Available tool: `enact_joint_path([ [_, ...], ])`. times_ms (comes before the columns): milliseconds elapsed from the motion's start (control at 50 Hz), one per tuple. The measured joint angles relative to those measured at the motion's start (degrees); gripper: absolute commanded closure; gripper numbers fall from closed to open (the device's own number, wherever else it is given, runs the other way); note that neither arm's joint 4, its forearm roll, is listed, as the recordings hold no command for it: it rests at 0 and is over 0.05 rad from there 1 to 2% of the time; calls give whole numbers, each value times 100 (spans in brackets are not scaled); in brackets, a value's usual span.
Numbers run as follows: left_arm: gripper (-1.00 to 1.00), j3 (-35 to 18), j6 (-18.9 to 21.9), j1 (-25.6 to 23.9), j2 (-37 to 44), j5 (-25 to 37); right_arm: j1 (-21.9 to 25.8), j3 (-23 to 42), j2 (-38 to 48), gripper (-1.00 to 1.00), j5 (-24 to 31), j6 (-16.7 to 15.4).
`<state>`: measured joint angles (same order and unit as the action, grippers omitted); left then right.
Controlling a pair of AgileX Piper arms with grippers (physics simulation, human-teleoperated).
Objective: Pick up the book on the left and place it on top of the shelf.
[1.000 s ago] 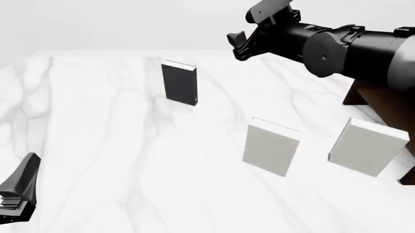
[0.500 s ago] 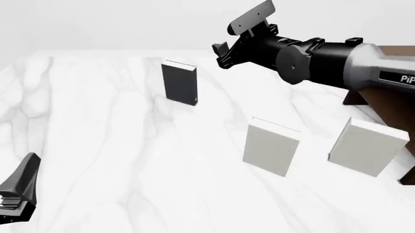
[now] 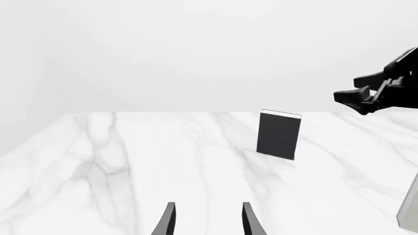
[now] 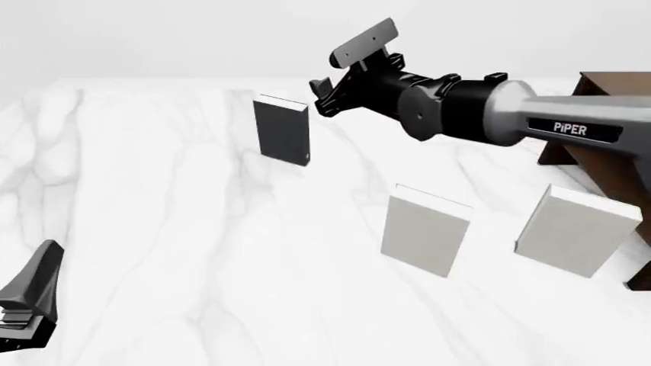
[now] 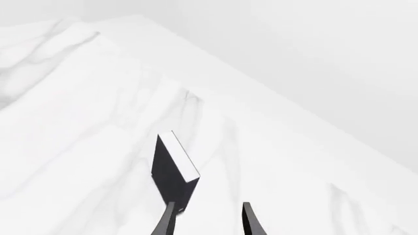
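Observation:
The black book [image 4: 282, 130] stands upright on the white marble table [image 4: 183, 229], left of centre and toward the back. It also shows in the left wrist view [image 3: 279, 134] and the right wrist view [image 5: 171, 171]. My right gripper [image 4: 328, 95] is open and empty, in the air just right of the book's top and apart from it; in its own view [image 5: 207, 221] the book lies just beyond one fingertip. My left gripper [image 4: 30, 301] rests low at the front left, open and empty [image 3: 207, 223], far from the book. The dark brown shelf [image 4: 610, 130] stands at the right edge, partly hidden by my right arm.
Two pale grey-white books stand upright on the table, one right of centre [image 4: 425, 230] and one further right [image 4: 575, 230] in front of the shelf. The edge of a pale book [image 3: 410, 205] shows in the left wrist view. My right arm [image 4: 508, 114] spans the upper right.
My right arm has swung left, bringing its open gripper close to the black book's top and uncovering more of the shelf. The left gripper and the books have not moved.

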<state>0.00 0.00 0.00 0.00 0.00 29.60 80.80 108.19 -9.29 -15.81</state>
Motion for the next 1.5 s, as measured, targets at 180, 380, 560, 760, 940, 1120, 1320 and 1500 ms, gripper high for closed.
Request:
enact_joint_path([
  [180,-100,0,0,0,0,0,83,150,286,-100,-82,90],
  [380,-100,0,0,0,0,0,132,256,546,-100,-173,178],
  [560,-100,0,0,0,0,0,152,384,782,-100,-244,249],
  [760,-100,0,0,0,0,0,120,602,1099,-100,-331,384],
  [940,-100,0,0,0,0,0,106,810,1354,-100,-361,479],
  [1120,-100,0,0,0,0,0,119,1002,1568,-100,-375,549],
  [1320,-100,0,0,0,0,0,149,1194,1818,-100,-370,576],
  [1500,-100,0,0,0,0,0,173,1399,1999,-100,-327,580],
])
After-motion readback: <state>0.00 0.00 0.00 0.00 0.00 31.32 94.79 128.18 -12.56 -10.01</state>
